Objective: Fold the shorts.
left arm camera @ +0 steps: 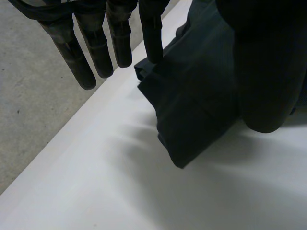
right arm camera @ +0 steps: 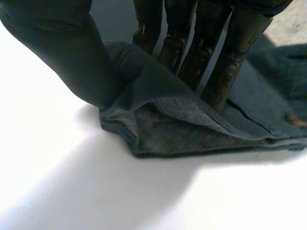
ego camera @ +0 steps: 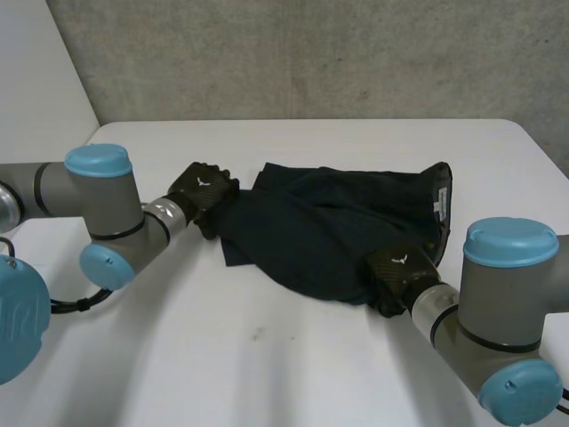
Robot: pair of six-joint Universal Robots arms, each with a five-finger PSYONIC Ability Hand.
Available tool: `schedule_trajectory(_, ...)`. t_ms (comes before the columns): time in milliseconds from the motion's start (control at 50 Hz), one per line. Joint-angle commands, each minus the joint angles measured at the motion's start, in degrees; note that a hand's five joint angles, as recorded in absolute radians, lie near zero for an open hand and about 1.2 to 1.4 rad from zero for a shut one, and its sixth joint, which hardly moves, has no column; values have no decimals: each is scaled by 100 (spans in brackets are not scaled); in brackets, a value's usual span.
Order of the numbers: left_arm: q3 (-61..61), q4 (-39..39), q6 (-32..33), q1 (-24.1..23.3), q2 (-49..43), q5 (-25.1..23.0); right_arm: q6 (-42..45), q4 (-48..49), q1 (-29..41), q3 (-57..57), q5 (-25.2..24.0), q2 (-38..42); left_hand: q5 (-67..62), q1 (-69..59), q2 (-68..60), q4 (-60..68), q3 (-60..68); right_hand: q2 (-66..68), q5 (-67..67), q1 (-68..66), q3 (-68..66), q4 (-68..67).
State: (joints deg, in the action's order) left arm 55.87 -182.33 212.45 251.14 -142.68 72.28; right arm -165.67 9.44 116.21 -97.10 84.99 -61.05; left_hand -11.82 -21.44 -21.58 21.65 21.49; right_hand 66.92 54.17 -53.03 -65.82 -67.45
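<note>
Dark navy shorts [ego camera: 329, 231] lie crumpled on the white table [ego camera: 267, 365], with the waistband and its white label [ego camera: 438, 203] at the right. My left hand [ego camera: 203, 189] is at the shorts' left edge. In the left wrist view its fingers [left arm camera: 96, 52] hang straight beside a leg hem [left arm camera: 192, 100], with the thumb over the cloth: open. My right hand [ego camera: 396, 271] is on the near right edge. There its fingers [right arm camera: 216, 67] and thumb pinch a raised fold of the shorts [right arm camera: 192, 134].
A grey wall [ego camera: 311, 53] runs behind the table's far edge. In the left wrist view the table's edge lies just past the left hand's fingertips, with the grey wall [left arm camera: 29, 96] beyond it. Bare table stretches in front of the shorts.
</note>
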Motion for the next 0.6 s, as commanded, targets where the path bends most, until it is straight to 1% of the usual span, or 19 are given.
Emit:
schedule_trajectory(20,12,-4,-2,-91,-14,-12,8,296,-20,-20,18,-539,-253,-291,-277,270,285,1308,1583,-2697,-1418,-1255)
schedule_trajectory(180,-50,-21,33,-144,-84,-12,26,269,-125,-72,18,-724,-252,-291,-276,270,285,1308,1583,-2697,-1418,-1255)
schedule_trajectory(300,-137,-21,60,-171,-199,-3,17,287,-187,-160,9,-1014,-387,-425,-411,404,419,1308,1583,-2697,-1418,-1255)
schedule_trajectory(360,-181,-30,60,-188,-208,50,17,278,-187,-152,9,-1015,-487,-525,-511,504,520,1308,1583,-2697,-1418,-1255)
schedule_trajectory(440,-296,-39,51,-206,-252,67,26,278,-187,-169,0,-1015,-1377,-1415,-1401,1394,1410,1308,1583,-2697,-1418,-1255)
schedule_trajectory(460,-357,-39,51,-215,-287,76,26,278,-187,-169,0,-1015,-1946,-1984,-1970,1963,1978,1308,1583,-2697,-1418,-1255)
schedule_trajectory(520,-427,-30,42,-215,-304,67,70,278,-178,-160,0,-1023,-3124,-3163,-3148,3141,3157,1308,1583,-2697,-1418,-1255)
schedule_trajectory(540,-463,-22,42,-223,-296,67,105,278,-178,-152,0,-1023,-3878,-3916,-3902,3895,3911,1308,1583,-2697,-1418,-1255)
schedule_trajectory(600,-472,14,7,-250,-270,76,350,269,-204,-99,9,-1032,-4924,-4962,-4948,4941,4957,1308,1583,-2697,-1418,-1255)
